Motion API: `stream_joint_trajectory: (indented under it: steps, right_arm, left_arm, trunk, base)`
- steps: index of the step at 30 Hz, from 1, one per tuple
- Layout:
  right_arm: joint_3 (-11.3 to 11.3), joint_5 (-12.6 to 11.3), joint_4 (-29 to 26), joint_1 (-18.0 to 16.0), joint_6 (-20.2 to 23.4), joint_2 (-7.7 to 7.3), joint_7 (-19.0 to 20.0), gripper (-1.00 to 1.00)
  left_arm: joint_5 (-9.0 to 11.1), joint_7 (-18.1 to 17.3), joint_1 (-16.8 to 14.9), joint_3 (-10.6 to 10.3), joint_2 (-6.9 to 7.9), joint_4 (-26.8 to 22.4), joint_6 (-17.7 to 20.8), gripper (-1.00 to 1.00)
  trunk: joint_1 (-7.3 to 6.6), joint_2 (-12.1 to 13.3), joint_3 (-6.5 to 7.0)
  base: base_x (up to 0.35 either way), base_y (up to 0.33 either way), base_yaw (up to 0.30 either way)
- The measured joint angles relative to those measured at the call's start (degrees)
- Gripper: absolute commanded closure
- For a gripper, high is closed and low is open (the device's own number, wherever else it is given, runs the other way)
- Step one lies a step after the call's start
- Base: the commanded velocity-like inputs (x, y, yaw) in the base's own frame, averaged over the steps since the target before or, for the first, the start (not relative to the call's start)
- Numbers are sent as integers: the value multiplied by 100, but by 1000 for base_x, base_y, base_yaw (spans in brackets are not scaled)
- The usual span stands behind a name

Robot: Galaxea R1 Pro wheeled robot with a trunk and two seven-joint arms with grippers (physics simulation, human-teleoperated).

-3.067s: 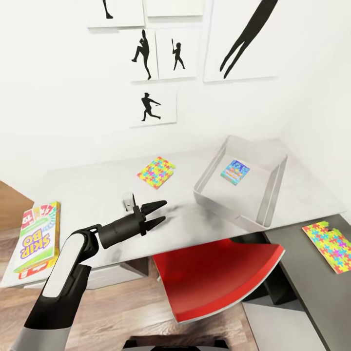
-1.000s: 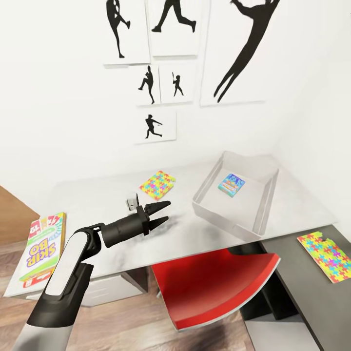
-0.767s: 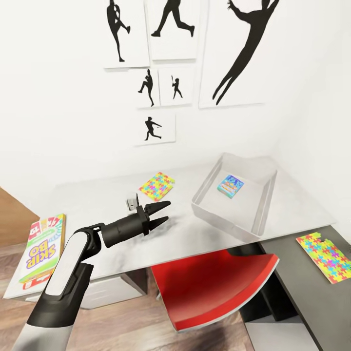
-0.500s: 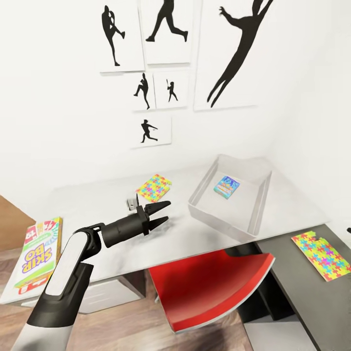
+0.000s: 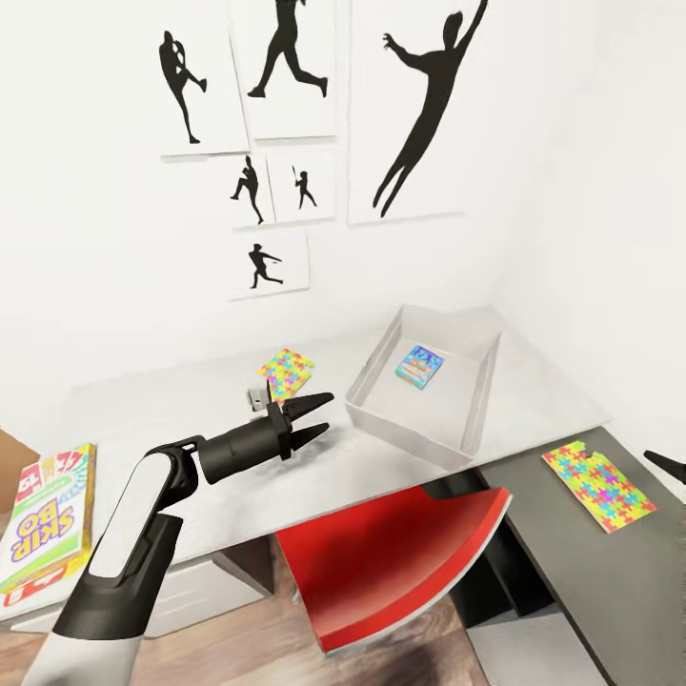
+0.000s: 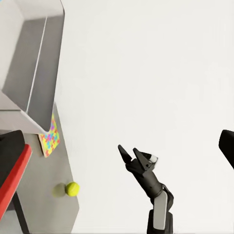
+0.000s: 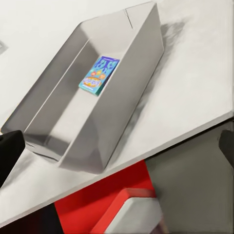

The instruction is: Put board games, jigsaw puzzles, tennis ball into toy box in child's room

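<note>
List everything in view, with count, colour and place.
Toy box: one, grey, open, on the table.
Board game: one, blue, inside the toy box.
Skip-Bo game: one, yellow and green, table's near left edge.
Puzzles: two, multicoloured; one on the table left of the toy box, one on the dark side table.
Tennis ball: one, yellow-green, on the dark surface near a puzzle.
Table: one, light grey.
Chair: one, red, under the table.
Silhouette posters: several, black on white, wall.
Left claw: black, open, empty, above the table.
</note>
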Motion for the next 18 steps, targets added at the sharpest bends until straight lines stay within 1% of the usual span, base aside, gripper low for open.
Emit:
stream_joint_trajectory:
  steps: [8, 18]
  right_arm:
    - [55, 9, 4, -3, 5, 12, 12, -100]
    - [75, 17, 5, -5, 9, 4, 17, -100]
  left_arm:
    - [0, 0, 0, -1, -5, 0, -1, -100]
    - [0, 0, 0, -2, -7, 2, -1, -100]
  trunk:
    - [0, 0, 56]
    - [0, 0, 115]
  base:
    - [0, 0, -217]
    - [0, 0, -242]
